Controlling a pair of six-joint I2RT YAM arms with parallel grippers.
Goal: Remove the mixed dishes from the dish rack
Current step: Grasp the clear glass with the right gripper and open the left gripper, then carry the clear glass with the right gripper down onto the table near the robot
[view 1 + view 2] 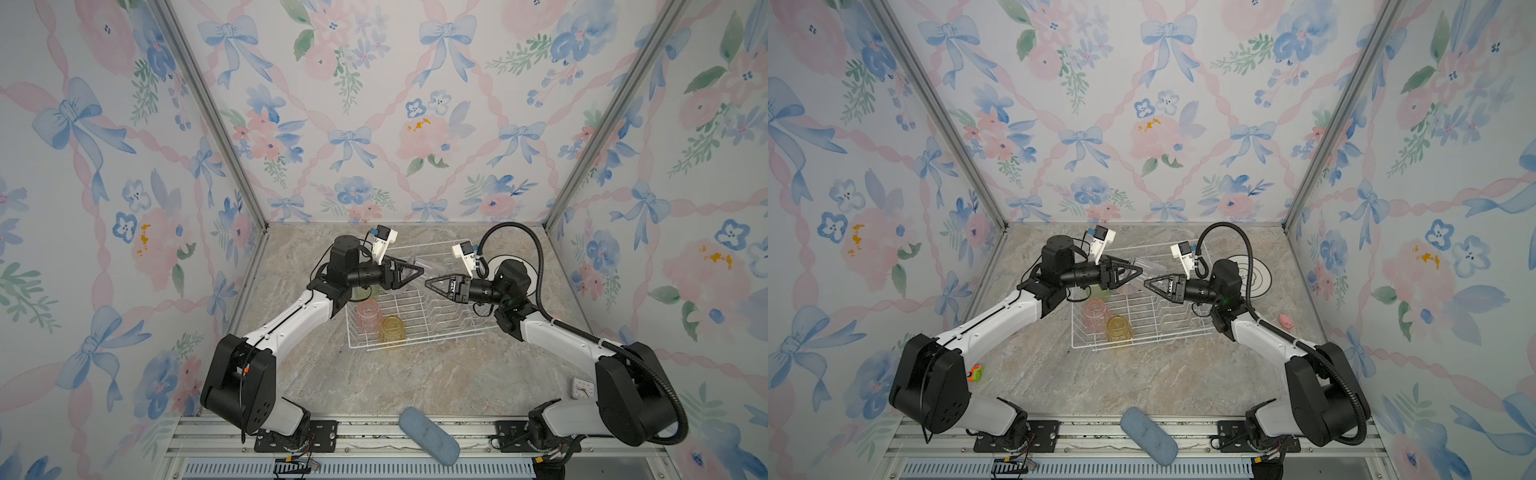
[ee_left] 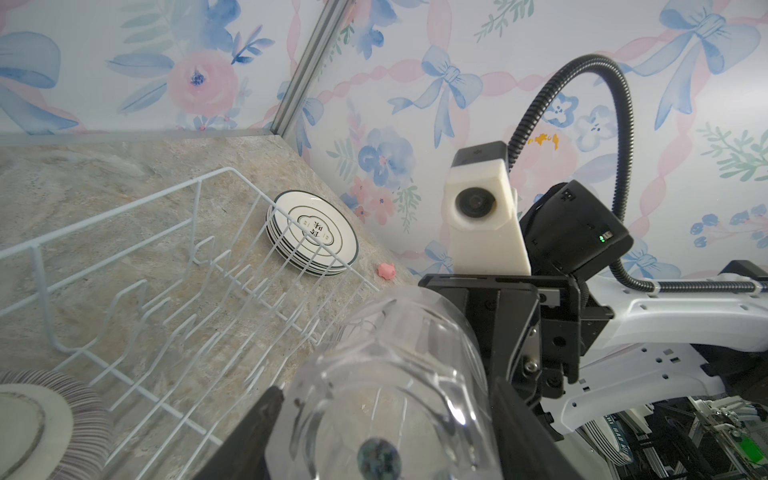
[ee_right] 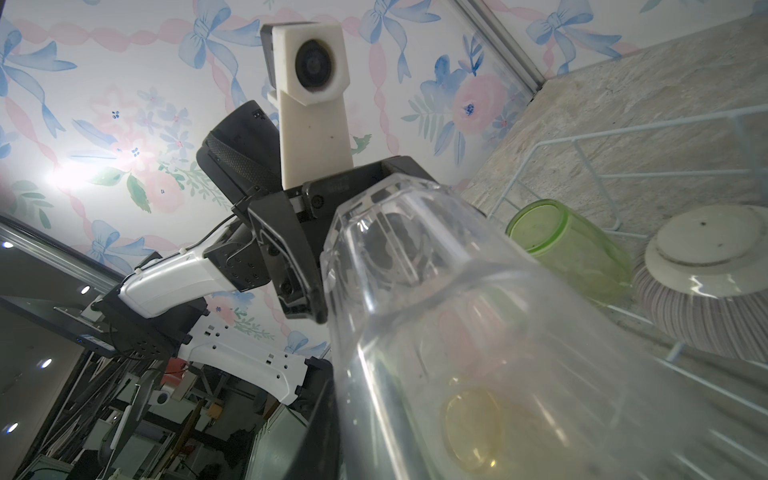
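Above the white wire dish rack [image 1: 424, 338] [image 1: 1142, 345] a clear tumbler [image 1: 424, 264] [image 1: 1148, 266] [image 2: 395, 374] [image 3: 457, 311] lies on its side between both grippers. My left gripper [image 1: 422, 272] [image 1: 1141, 272] [image 2: 386, 390] is shut across its base end. My right gripper [image 1: 427, 284] [image 1: 1146, 283] [image 3: 365, 415] has narrowed onto the wall at its rim end. In the rack stand a pink tumbler [image 1: 369, 316], a yellow tumbler [image 1: 392, 330], a green tumbler [image 3: 569, 249] and an upturned striped bowl [image 3: 706, 282] [image 2: 41, 424]. A stack of plates [image 2: 311, 232] [image 1: 1256, 274] rests on the table beyond the rack.
A blue oblong pad [image 1: 428, 434] lies at the table's front edge. A small pink toy [image 1: 1285, 320] [image 2: 386, 270] sits right of the rack, an orange-green toy [image 1: 974, 372] near the left arm's base, and a small white dial [image 1: 582, 388] by the right arm's base.
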